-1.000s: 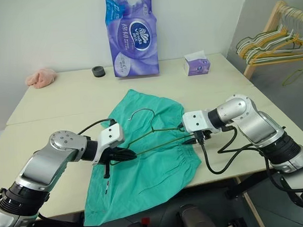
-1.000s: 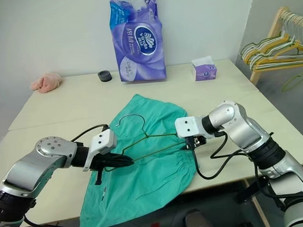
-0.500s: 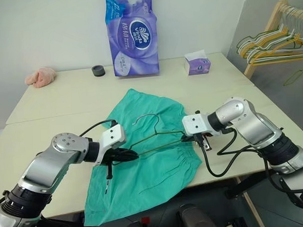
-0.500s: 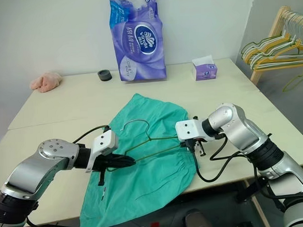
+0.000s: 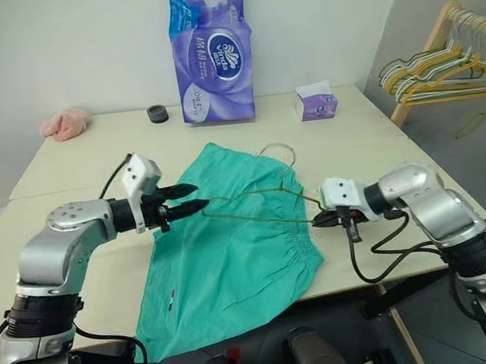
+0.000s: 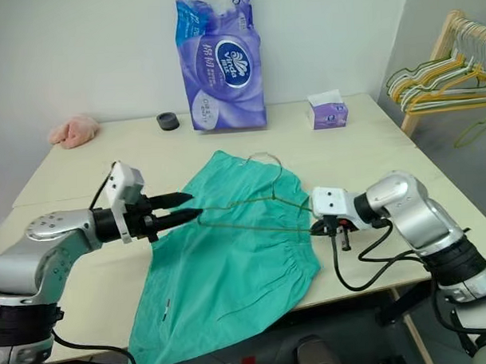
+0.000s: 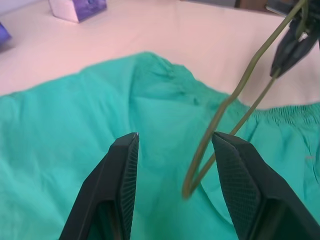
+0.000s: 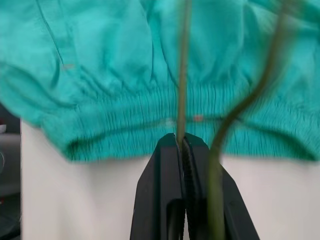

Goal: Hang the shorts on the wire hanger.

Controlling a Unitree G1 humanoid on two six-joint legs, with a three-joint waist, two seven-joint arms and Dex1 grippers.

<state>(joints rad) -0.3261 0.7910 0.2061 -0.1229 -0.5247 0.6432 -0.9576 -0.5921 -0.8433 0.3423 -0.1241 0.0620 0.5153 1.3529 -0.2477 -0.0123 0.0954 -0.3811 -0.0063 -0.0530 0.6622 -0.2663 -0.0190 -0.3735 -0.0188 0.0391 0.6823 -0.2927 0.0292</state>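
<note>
Pale cream tabletop [image 5: 83, 168], running from the near edge to the far wall. Teal-green shorts [image 5: 230, 262] spread flat across the near middle, gathered waistband [image 8: 165, 107] toward the right, one leg draped over the near edge. Purple tissue pack [image 5: 209, 55] upright at the far edge against the wall. Wooden rack [image 5: 430, 48] off to the far right, hung with a bunch of yellow, green and white hangers [image 5: 423, 72]. Thin bronze wire hanger [image 5: 268, 201] held up above the shorts, stretched left to right between the two arms, hook [image 5: 283, 153] toward the far side. Small purple tissue box [image 5: 315, 102] on the far right of the tabletop. Pink cloth lump [image 5: 65, 123] on the far left. Small black ring [image 5: 157, 114] just left of the tissue pack. Right hand [image 5: 322, 220] over the waistband at the right, fingers pressed fully together on the hanger's right end, wire clamped between the pads. Left hand [image 5: 188, 197] at the left edge of the shorts, pointing right, fingers [image 7: 120, 185] parted about halfway; hanger's left bend lying in the gap between them, touching neither pad, nothing gripped.
</note>
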